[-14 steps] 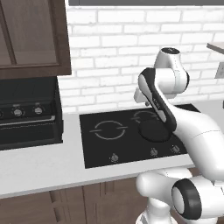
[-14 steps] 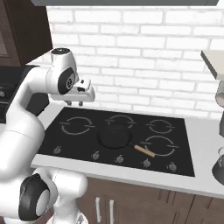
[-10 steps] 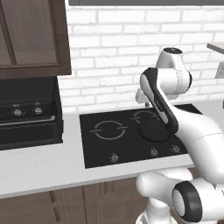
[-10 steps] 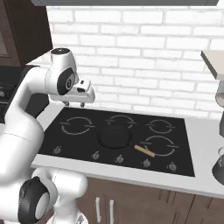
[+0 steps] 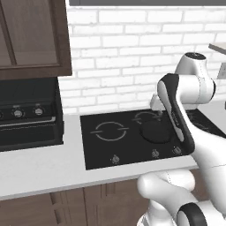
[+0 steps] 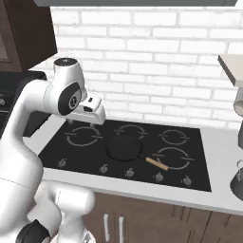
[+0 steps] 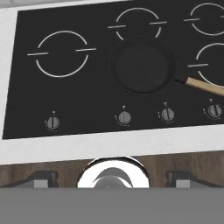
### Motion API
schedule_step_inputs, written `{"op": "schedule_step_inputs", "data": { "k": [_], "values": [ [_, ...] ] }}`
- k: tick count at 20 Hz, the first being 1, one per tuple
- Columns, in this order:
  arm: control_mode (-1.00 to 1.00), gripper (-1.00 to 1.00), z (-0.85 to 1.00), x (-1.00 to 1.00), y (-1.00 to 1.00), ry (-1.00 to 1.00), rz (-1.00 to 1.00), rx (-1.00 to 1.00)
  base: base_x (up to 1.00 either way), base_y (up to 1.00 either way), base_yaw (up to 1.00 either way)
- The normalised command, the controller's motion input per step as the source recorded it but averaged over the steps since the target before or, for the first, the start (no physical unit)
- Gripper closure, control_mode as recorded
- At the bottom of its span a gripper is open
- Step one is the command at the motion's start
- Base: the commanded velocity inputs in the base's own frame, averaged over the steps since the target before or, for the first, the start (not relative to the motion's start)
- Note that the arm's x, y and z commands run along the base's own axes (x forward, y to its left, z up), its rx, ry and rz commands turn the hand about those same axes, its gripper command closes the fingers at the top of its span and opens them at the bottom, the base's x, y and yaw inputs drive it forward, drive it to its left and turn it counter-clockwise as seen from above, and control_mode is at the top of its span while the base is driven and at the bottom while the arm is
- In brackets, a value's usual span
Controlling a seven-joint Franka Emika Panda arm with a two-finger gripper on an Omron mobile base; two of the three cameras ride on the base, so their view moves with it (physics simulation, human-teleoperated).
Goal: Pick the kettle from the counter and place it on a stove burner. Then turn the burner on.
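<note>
The gripper [image 7: 112,177] hangs above the front edge of the counter [image 7: 109,146] with its two dark finger tips [image 7: 43,178] spread wide apart and nothing between them. In the right base view the hand [image 6: 91,110] sits high over the left part of the black cooktop [image 6: 85,154].

Below it in the hand view lie a row of knobs [image 7: 124,117] and, beyond them, the large ring burner [image 7: 61,53] at the cooktop's left, bare. A dark frying pan [image 7: 142,69] rests on the middle of the glass, empty, its wooden handle [image 7: 205,86] running out toward the right front, over the edge of another ring [image 7: 212,64].

At the far right of the right base view a dark rounded object [image 6: 237,180] stands on the counter, cut off by the frame; whether it is the kettle cannot be told.
</note>
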Motion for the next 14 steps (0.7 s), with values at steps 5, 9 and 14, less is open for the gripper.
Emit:
{"op": "schedule_step_inputs", "data": {
  "k": [5,9,14],
  "values": [
    [-1.00,-1.00,0.00,-0.42,-0.25,0.00,-0.06,0.00,0.00,0.00,0.00],
    [-1.00,-1.00,0.04,-0.41,-0.21,0.00,-0.03,0.00,0.00,0.00,0.00],
    [-1.00,-1.00,0.01,-0.23,-0.24,0.00,-0.07,0.00,0.00,0.00,0.00]
  ]
}}
